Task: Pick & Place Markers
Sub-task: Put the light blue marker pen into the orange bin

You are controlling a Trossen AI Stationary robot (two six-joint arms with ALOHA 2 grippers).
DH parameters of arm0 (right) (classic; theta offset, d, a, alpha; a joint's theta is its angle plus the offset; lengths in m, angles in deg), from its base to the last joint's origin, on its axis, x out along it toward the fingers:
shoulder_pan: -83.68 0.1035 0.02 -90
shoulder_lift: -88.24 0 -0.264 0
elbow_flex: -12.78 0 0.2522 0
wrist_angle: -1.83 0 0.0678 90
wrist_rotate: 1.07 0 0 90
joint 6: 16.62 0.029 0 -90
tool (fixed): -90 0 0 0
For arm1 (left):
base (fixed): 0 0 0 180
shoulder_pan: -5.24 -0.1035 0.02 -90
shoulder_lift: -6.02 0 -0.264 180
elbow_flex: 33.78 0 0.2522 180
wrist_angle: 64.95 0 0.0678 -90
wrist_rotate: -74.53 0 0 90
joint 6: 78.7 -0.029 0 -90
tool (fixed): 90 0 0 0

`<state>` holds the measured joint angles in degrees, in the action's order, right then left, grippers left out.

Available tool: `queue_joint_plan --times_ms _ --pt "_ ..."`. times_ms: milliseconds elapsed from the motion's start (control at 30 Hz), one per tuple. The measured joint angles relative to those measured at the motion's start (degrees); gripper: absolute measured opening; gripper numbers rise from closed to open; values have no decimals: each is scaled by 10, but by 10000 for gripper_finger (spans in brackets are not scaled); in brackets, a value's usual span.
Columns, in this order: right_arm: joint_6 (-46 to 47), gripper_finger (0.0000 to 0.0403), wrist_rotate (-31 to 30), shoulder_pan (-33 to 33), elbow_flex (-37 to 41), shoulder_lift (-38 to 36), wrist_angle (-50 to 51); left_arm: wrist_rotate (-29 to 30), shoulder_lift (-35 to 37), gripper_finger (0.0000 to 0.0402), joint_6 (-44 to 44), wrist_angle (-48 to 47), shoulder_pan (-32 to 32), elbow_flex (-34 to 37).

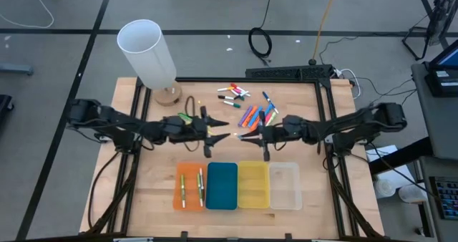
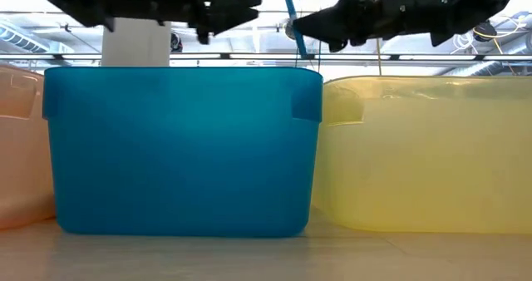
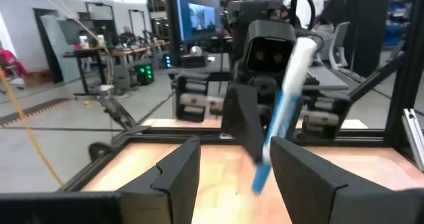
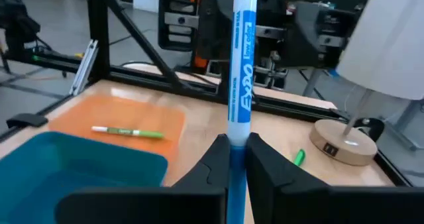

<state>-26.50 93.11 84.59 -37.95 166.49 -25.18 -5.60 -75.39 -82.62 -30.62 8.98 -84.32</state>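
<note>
Holding a blue marker (image 4: pixel 240 85) upright between its closed fingers, our right gripper (image 1: pixel 247 136) hangs above the middle of the table (image 1: pixel 315 199), facing the left gripper (image 1: pixel 218 136) at close range. The left gripper's fingers (image 3: pixel 173 177) stand apart with nothing between them, and in its wrist view the blue marker sits just beyond that gap, so we judge a handover or a carry toward the blue tray (image 1: pixel 222 185) to be the step in hand. That tray lies just below the two grippers in the high view, between the orange tray (image 1: pixel 188 187), which already holds three markers (image 1: pixel 200 186), and the yellow tray (image 1: pixel 253 185); the clear tray (image 1: pixel 284 185) is at the far end of the row. Most of the remaining markers (image 1: pixel 252 113) lie scattered on the far side of the table, near the white lamp (image 1: pixel 149 52). We see a few risks. The grip sits low on the marker, near one end, so the long free part could swing or tilt in a quick move. If we release too high, the marker may bounce off the tray rim onto the table. With both grippers so near each other, a careless move could knock them together or dislodge the marker.
</note>
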Motion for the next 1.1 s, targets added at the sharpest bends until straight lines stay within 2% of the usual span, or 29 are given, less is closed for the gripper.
queue_joint_plan --times_ms 200,433,1100 --pt "2 15 1 0 0 20 -11 -42 -59 189 2 2 0 -51" --pt "2 15 -1 0 0 20 -14 -73 -84 189 4 0 1 -73" --pt "4 17 1 0 0 20 -20 -68 -84 189 24 -7 0 -74"
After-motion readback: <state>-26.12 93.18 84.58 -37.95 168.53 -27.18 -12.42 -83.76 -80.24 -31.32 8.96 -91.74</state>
